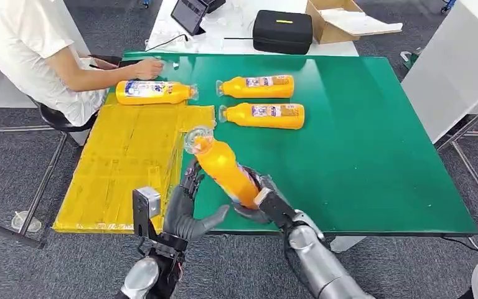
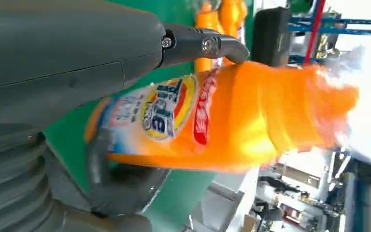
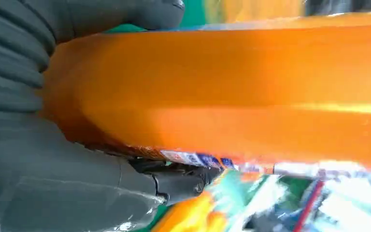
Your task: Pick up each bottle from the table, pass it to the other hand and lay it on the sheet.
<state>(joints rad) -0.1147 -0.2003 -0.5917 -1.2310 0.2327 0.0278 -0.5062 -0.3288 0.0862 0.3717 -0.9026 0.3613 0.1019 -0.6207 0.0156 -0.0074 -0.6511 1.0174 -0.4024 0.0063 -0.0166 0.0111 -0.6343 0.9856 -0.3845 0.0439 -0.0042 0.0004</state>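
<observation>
Your right hand (image 1: 262, 200) grips the orange detergent bottle (image 1: 224, 168) by its base, raised over the green table's (image 1: 373, 143) near edge; your left hand (image 1: 190, 208) stands open-fingered alongside, evidently for handover toward the yellow sheet (image 1: 124, 162).

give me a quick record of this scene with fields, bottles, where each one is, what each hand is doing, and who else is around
held bottle: orange bottle raised over the near table edge, cap end pointing away from the robot
right hand: right hand grips the bottle's base end
left hand: left hand beside the bottle, fingers spread, grip unclear
on sheet: one bottle lying at the far edge of the yellow sheet
on table: two bottles lying on the green table
person: seated at far left, hand near the sheet bottle
</observation>
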